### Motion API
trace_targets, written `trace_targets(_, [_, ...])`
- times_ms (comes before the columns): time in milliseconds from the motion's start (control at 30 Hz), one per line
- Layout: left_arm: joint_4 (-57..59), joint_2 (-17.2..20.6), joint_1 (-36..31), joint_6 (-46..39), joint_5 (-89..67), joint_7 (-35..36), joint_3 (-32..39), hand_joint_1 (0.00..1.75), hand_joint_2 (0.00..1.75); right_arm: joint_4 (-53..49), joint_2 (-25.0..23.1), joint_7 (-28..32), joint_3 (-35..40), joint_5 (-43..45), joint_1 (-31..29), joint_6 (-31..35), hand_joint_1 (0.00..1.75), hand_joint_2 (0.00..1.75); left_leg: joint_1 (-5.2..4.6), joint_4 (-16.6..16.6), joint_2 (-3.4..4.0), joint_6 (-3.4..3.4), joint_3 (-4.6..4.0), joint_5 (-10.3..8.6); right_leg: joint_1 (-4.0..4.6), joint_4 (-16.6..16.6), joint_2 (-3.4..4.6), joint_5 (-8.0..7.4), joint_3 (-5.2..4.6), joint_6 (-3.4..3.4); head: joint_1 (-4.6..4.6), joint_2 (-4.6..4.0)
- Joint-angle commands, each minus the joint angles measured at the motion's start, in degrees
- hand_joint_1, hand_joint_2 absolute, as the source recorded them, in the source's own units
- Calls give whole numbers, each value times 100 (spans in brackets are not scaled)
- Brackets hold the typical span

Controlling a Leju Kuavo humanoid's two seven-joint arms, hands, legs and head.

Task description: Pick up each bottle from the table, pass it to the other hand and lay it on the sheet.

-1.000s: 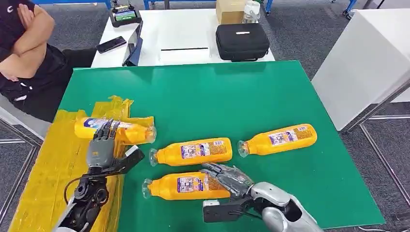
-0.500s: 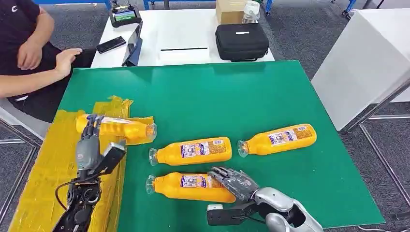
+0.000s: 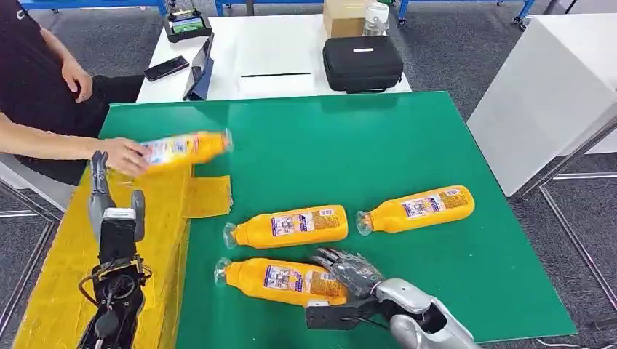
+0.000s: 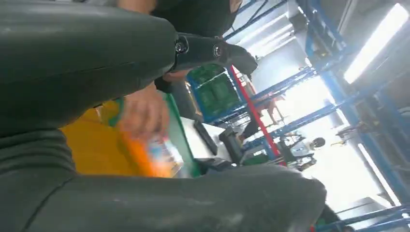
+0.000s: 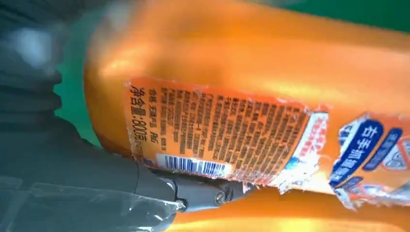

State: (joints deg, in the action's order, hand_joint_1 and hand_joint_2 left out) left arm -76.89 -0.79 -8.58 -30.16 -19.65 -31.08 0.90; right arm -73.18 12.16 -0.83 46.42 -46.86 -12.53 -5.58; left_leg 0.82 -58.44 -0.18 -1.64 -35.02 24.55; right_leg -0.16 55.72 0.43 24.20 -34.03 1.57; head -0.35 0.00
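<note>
As a person's hand (image 3: 125,155) lifts the delivered orange plastic bottle (image 3: 182,147) off the yellow sheet (image 3: 73,254), the left hand (image 3: 102,200) hangs empty, fingers apart, above that sheet; the right hand (image 3: 349,270) grips the nearest orange bottle (image 3: 280,280) right of it — next transfer starting.

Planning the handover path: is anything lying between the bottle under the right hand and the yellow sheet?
Nothing visible blocks it. The nearest bottle under the right hand has bare green table between its cap end and the yellow sheet. The left hand hovers over the sheet.
</note>
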Motion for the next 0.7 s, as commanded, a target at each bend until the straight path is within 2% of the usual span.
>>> trace_targets(33, [156,5,-305,-132,373,-121,-458,0,0,1477,-804,-357,350,-274,159,227,175,175,9,11,-11,9,26,-3,9,-13,-12,1,29,-7,0,0])
trace_targets(167, [195,19,-307,-208,483,-196,-501,0,0,1561,-806,-345,253,-338,175,231,173,175,17,11,10,27,59,12,15,-11,14,2,45,-12,0,0])
trace_targets(200, [221,23,-333,-219,510,-212,-520,0,0,1614,-823,-328,244,-348,149,211,117,175,15,16,6,28,63,7,13,-13,8,1,48,-15,0,0])
trace_targets(233, [280,17,-397,-237,548,-222,-536,0,0,1688,-868,-313,227,-362,110,185,30,175,19,13,14,30,65,8,17,-13,18,-3,48,-18,0,0])
trace_targets(267, [282,15,-415,-233,548,-222,-543,0,0,1692,-876,-312,225,-362,102,184,0,175,20,12,16,34,62,8,17,-11,23,-9,45,-26,0,0])
trace_targets(467, [323,11,-467,-246,567,-223,-553,0,0,1755,-930,-299,216,-365,80,130,0,175,23,11,23,43,80,4,20,-10,29,-12,56,-34,0,0])
trace_targets(500, [322,16,-465,-244,577,-223,-559,0,0,1756,-935,-304,205,-362,90,109,0,0,14,24,4,43,71,-10,12,-14,4,-15,50,-34,0,0])
trace_targets(600, [336,5,-502,-253,625,-219,-556,0,0,1763,-945,-313,221,-404,78,34,0,0,24,12,34,43,89,3,22,-11,34,-14,63,-36,0,0])
trace_targets(700, [374,11,-512,-241,676,-217,-566,0,0,1702,-937,-284,186,-367,110,-30,0,0,23,12,34,43,90,3,22,-10,33,-14,66,-35,0,0])
